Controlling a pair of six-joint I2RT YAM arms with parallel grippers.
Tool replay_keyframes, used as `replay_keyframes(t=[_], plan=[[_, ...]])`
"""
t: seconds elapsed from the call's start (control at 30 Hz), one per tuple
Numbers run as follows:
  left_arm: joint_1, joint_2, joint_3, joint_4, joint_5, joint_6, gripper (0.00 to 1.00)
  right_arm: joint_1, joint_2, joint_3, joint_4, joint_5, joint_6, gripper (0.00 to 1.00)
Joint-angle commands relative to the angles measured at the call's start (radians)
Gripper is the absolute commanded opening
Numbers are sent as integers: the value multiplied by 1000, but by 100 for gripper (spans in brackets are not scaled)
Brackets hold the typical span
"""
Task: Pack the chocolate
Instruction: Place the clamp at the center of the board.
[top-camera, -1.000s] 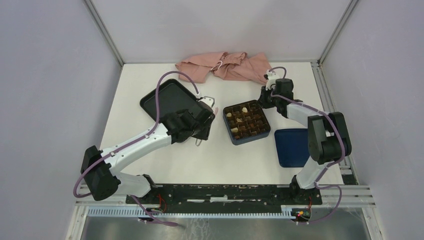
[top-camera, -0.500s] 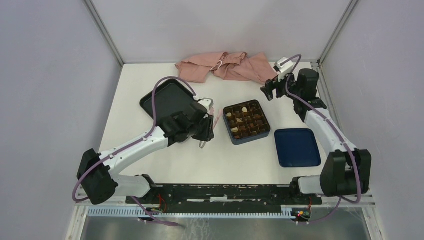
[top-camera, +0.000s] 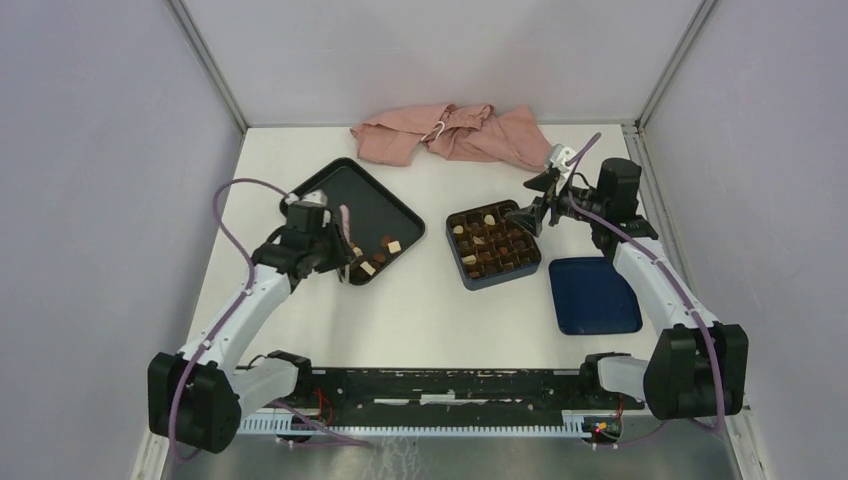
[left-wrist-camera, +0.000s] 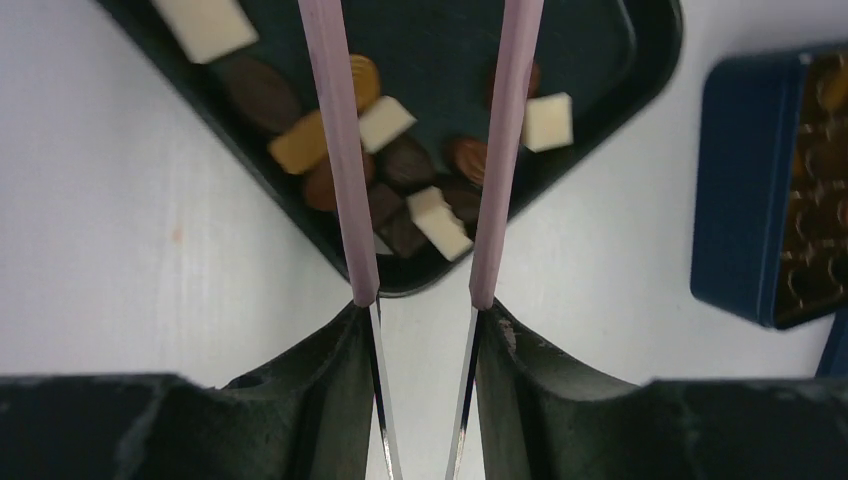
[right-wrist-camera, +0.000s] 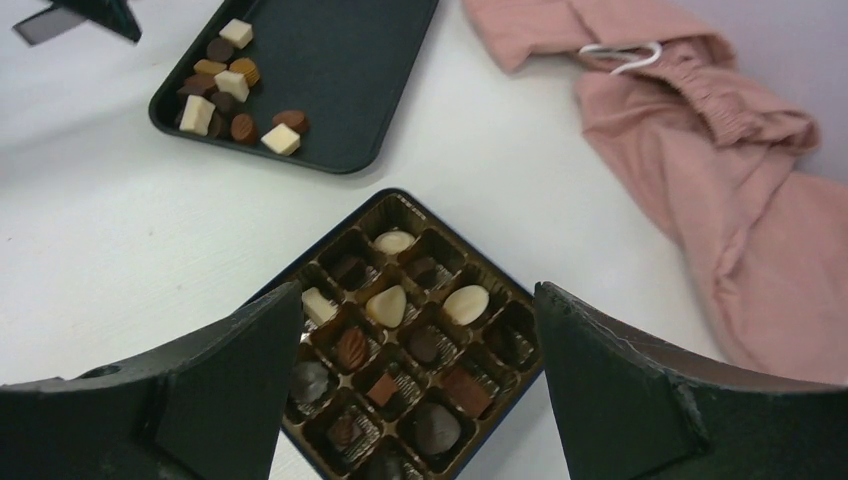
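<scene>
Small brown and cream-white chocolate pieces (right-wrist-camera: 198, 113) lay clustered in one corner of a black tray (right-wrist-camera: 330, 60); others sat in cells of a blue box (top-camera: 497, 282).

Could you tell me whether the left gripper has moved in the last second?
Yes: the left gripper moved left, away from the box, and now sits over the tray.

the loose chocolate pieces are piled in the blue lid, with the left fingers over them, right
No: the loose chocolate pieces are piled in the black tray, not the blue lid, as the left wrist view shows. The left fingers are over them.
</scene>
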Motion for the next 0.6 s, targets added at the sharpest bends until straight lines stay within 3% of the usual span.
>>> replay_keyframes(t=[0.0, 0.1, 0.17, 0.37, 0.57], plan=[[220, -35, -70, 54, -44, -34, 43, -6, 50, 7, -19, -73, 10, 90], [389, -24, -100, 89, -11, -51, 44, -6, 81, 43, -113, -72, -48, 91], [446, -6, -91, 97, -12, -72, 44, -5, 84, 50, -138, -66, -73, 92], [493, 157, -5, 67, -143, -139, 44, -6, 78, 47, -145, -61, -96, 93], [520, 360, 79, 30, -152, -149, 45, -7, 83, 54, -164, -53, -116, 93]])
